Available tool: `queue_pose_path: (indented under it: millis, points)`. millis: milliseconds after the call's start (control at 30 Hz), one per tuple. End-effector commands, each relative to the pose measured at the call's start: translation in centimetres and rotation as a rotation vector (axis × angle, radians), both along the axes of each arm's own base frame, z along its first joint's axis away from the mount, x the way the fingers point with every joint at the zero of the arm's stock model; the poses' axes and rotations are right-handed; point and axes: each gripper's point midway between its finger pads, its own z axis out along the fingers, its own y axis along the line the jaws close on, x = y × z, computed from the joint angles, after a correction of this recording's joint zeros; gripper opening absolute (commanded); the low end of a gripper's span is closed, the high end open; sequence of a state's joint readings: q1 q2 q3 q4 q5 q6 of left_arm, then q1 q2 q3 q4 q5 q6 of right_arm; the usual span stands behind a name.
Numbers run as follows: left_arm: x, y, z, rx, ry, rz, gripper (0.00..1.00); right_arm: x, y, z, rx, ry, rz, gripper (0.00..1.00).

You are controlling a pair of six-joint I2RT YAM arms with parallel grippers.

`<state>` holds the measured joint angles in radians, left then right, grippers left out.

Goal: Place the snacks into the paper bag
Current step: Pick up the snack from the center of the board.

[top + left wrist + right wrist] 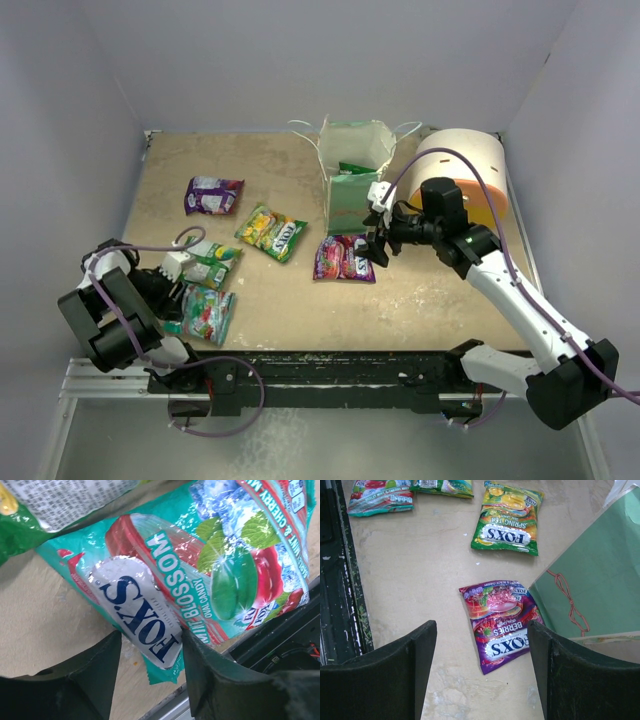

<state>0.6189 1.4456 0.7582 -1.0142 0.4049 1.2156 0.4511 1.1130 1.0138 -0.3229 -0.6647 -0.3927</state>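
The paper bag (352,170) stands upright and open at the back middle; its green side shows in the right wrist view (590,580). A magenta packet (345,258) lies just in front of it. My right gripper (376,243) hovers open above that packet (500,625), its jaws wide either side (481,630). A teal packet (207,313) lies at the front left. My left gripper (180,295) is low and open, its jaws straddling the teal packet's (200,565) end (150,640). A purple packet (213,194), a green-yellow packet (271,232) and a green-white packet (210,262) lie on the table.
A white cylinder with an orange-yellow face (465,175) stands to the right of the bag, behind my right arm. The table's black front edge (280,640) runs right beside the teal packet. Grey walls enclose the table on three sides.
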Motion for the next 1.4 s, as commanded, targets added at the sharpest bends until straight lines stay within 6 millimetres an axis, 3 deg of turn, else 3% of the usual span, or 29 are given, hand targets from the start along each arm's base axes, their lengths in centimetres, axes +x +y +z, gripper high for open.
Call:
queue_pose_path:
  millis: [0,300,400,467,767,900,1033,1133,1367]
  points:
    - [1.2,-1.5,0.5,-0.060,-0.066,0.010,0.50,0.9,0.1,0.4,0.004,-0.039,-0.008,0.75]
    - [2.5,-2.6,3.1,-0.083,-0.185,-0.003,0.09,1.1,-0.3,0.8,0.005,-0.057,-0.022,0.75]
    - [2.8,-2.8,4.5,-0.069,-0.238,-0.031,0.00,1.2,-0.4,0.9,0.010,-0.059,-0.024,0.75]
    - [3.0,-2.9,5.7,-0.053,-0.288,-0.057,0.00,1.0,-0.7,-0.5,-0.003,-0.031,-0.027,0.75]
    - [3.5,-6.5,13.6,-0.068,-0.615,-0.231,0.00,1.4,-1.1,-0.2,-0.011,-0.076,-0.031,0.75]
    - [4.1,-8.3,17.5,-0.134,-0.712,-0.240,0.00,0.9,-0.3,-0.2,0.024,-0.069,0.022,0.75]
    - [5.1,-9.5,20.9,-0.206,-0.762,-0.228,0.00,0.6,1.2,0.5,0.078,-0.034,0.096,0.75]
    - [5.7,-10.3,22.7,-0.246,-0.771,-0.220,0.00,1.1,2.7,2.4,0.121,-0.022,0.138,0.73]
    - [7.6,-12.2,25.6,-0.256,-0.793,-0.218,0.00,2.2,8.4,6.4,0.200,-0.077,0.196,0.76]
